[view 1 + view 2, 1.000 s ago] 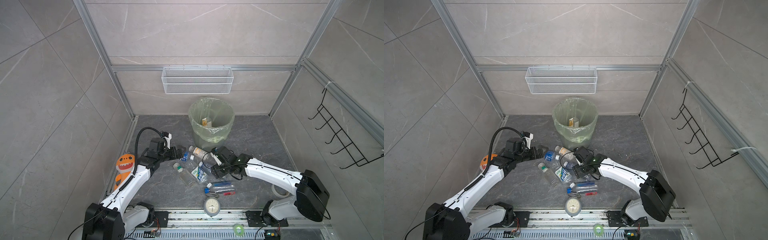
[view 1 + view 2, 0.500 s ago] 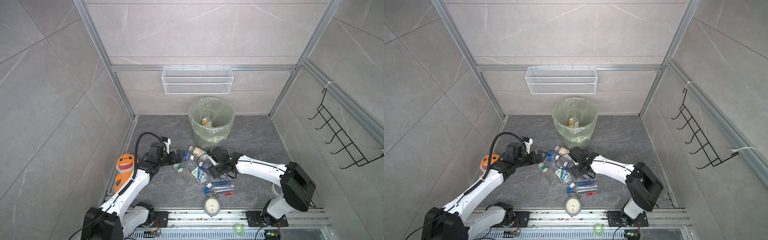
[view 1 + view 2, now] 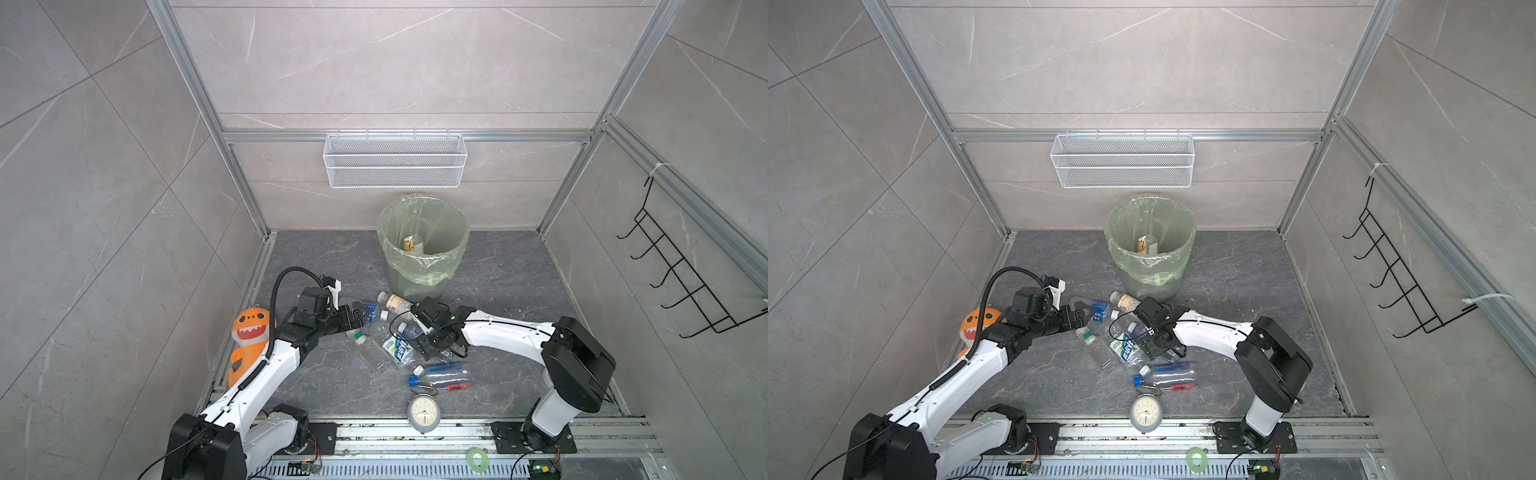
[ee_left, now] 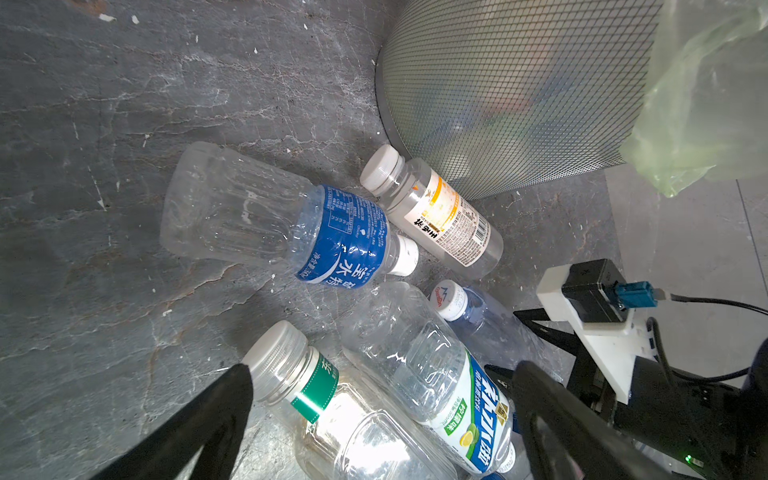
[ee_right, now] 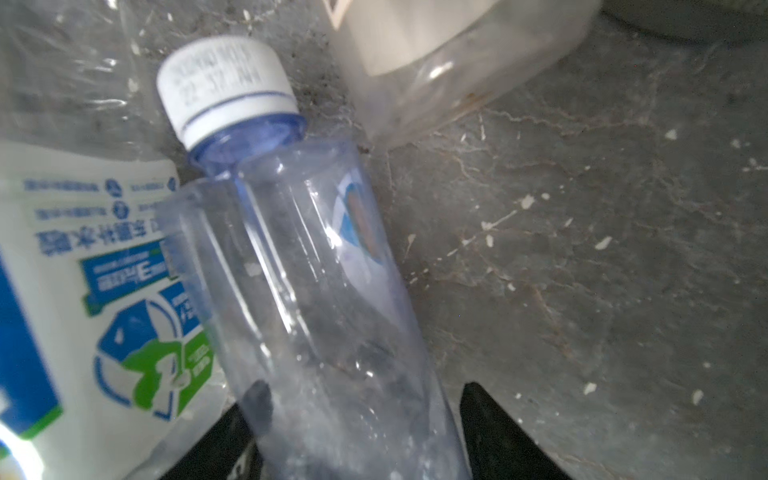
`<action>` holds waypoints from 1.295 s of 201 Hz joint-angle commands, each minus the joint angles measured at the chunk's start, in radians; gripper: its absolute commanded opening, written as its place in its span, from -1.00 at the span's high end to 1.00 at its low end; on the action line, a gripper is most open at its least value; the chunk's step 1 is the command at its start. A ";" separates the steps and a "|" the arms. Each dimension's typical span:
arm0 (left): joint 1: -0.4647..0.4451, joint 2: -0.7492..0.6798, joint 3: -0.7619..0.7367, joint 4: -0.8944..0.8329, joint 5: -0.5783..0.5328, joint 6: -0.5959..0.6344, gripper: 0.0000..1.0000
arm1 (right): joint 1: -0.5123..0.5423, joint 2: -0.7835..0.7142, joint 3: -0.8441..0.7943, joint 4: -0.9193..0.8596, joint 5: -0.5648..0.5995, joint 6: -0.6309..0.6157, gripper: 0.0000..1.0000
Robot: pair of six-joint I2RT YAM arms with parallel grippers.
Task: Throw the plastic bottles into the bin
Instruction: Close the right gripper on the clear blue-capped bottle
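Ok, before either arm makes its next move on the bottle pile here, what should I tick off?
1. The left gripper open for a grasp: ok, its fingers are spread wide over the green-banded bottle.
2. The right gripper firm on the blue-tinted bottle: cannot tell. The bottle lies between its fingers, but contact is unclear.
3. Mouth of the bin free: ok, open, little inside.
4. Room between the two grippers: probably not ok, both crowd the same pile.
5. The alarm clock and plush shark out of the grasp: ok, neither is between any fingers.
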 commanded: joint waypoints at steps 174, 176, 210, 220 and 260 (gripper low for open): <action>0.003 0.033 0.005 0.061 0.024 -0.021 -0.99 | 0.072 -0.145 0.012 -0.026 0.110 -0.093 -0.17; 0.002 0.033 0.005 0.059 0.024 -0.021 -0.99 | 0.074 -0.151 0.011 -0.026 0.113 -0.092 -0.17; 0.002 0.027 0.006 0.051 0.024 -0.018 -0.99 | 0.096 -0.244 -0.016 -0.021 0.136 -0.080 -0.17; 0.002 0.024 0.006 0.049 0.023 -0.018 -0.99 | 0.100 -0.273 -0.029 -0.015 0.135 -0.076 -0.17; 0.002 0.020 0.005 0.041 0.026 -0.016 -0.99 | 0.107 -0.395 -0.090 0.019 0.141 -0.052 -0.16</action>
